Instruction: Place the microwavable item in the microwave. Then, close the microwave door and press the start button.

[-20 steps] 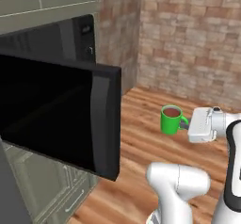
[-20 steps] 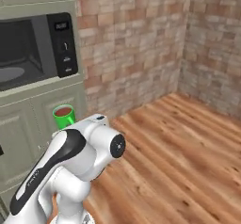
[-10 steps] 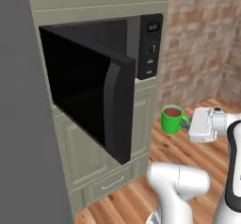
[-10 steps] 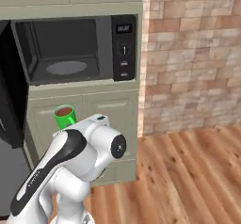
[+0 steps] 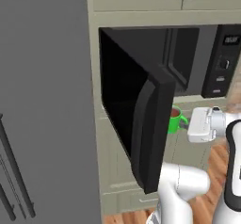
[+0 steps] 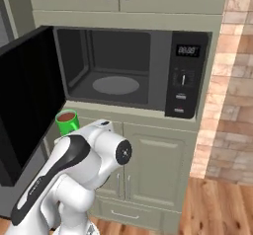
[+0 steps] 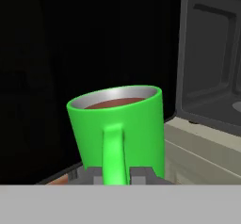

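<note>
The end effector (image 7: 114,175) is clamped on the green mug's (image 7: 117,129) handle, just outside the open microwave (image 6: 133,73); placing, door-closing and start remain.

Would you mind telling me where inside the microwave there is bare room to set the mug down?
The microwave cavity is bare: the round turntable and the grey floor around it, bordered by the walls, hold nothing. The tight spot is the approach: the pincer holds the green mug below the opening, close beside the open door.

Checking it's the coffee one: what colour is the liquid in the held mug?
Dark reddish brown, inside the bright green mug; the hand view shows it best.
</note>
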